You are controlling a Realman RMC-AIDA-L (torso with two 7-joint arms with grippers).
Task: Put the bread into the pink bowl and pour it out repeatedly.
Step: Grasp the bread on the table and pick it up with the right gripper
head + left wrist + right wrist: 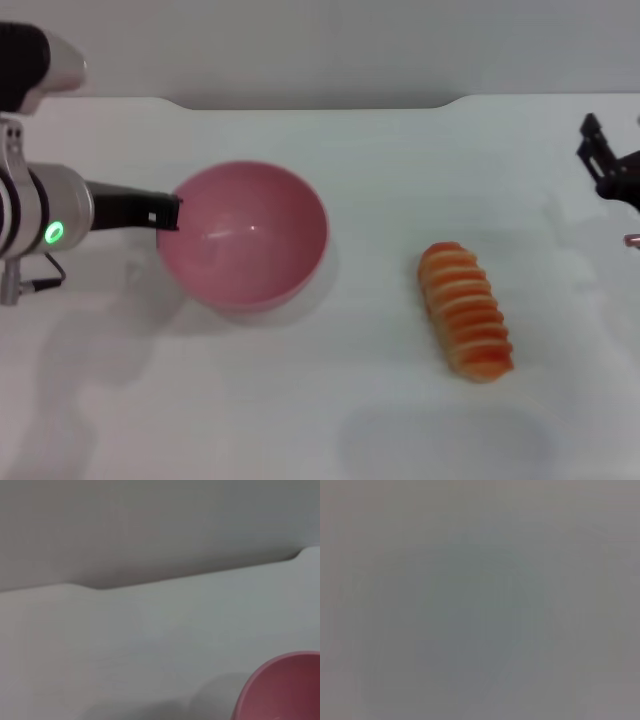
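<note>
The left gripper (170, 213) pinches the empty pink bowl (245, 235) at its nine o'clock rim, so I judge loading comes next: the right gripper (610, 170) must fetch the bread (466, 310) lying at the bowl's four o'clock.

White table (300, 420) against a grey wall (300, 45)

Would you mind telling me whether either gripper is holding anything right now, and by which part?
The left gripper grips the pink bowl at its rim, on the robot's left side. The bread lies free on the table; the right gripper holds nothing.
</note>
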